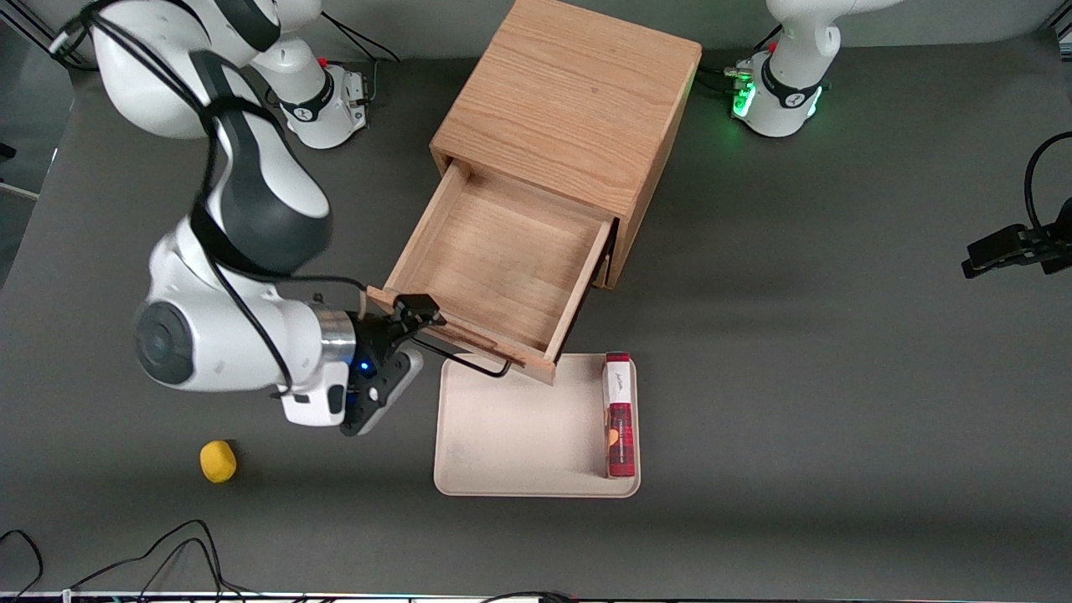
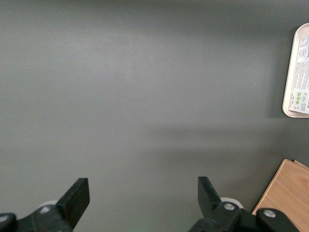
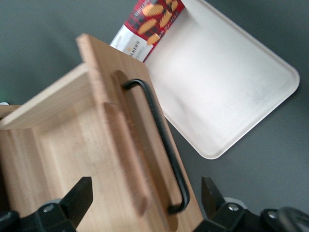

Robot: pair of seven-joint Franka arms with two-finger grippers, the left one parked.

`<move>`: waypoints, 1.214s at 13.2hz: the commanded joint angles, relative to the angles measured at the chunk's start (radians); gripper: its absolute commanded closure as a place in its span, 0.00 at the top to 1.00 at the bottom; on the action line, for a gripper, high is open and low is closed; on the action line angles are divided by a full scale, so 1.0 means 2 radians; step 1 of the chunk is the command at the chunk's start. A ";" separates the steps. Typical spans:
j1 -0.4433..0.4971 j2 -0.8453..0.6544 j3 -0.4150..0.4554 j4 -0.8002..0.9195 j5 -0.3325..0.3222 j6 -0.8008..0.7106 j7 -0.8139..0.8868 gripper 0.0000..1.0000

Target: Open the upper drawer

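I see the upper drawer [image 1: 502, 264] pulled well out of the wooden cabinet [image 1: 569, 109], its bare inside showing and its front overhanging the edge of a cream tray [image 1: 519, 435]. My gripper [image 3: 145, 203] sits at the drawer front, fingers [image 3: 77, 195] spread wide either side of the black handle [image 3: 157, 145], gripping nothing. A red packet [image 1: 620, 414] lies along one tray edge.

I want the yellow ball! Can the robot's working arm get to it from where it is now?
Probably yes. The small yellow ball lies on bare grey table, nearer the front camera than the gripper, which sits open at the pulled-out light-oak upper drawer. Nothing stands between them.
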State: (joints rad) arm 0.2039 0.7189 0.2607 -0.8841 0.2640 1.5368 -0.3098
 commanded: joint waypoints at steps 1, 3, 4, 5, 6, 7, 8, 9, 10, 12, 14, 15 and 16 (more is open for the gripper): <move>-0.005 -0.071 -0.006 -0.015 -0.011 -0.029 0.017 1.00; -0.010 -0.117 -0.035 -0.027 -0.014 -0.091 0.114 1.00; -0.010 -0.138 -0.050 -0.033 -0.021 -0.112 0.145 1.00; -0.010 -0.161 -0.069 -0.041 -0.031 -0.135 0.155 1.00; -0.010 -0.183 -0.090 -0.053 -0.036 -0.165 0.152 1.00; -0.010 -0.207 -0.110 -0.066 -0.053 -0.181 0.154 1.00; -0.010 -0.234 -0.117 -0.082 -0.071 -0.185 0.156 1.00; -0.010 -0.268 -0.122 -0.114 -0.090 -0.195 0.160 1.00; -0.010 -0.314 -0.132 -0.169 -0.103 -0.203 0.180 1.00; -0.011 -0.391 -0.154 -0.275 -0.110 -0.182 0.195 1.00; -0.011 -0.444 -0.172 -0.364 -0.127 -0.152 0.196 1.00; -0.011 -0.472 -0.181 -0.414 -0.127 -0.127 0.202 1.00; -0.011 -0.502 -0.183 -0.459 -0.129 -0.095 0.210 1.00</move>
State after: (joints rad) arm 0.1721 -0.1304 -0.0950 -1.5531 0.0331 1.2231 0.0563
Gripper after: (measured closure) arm 0.000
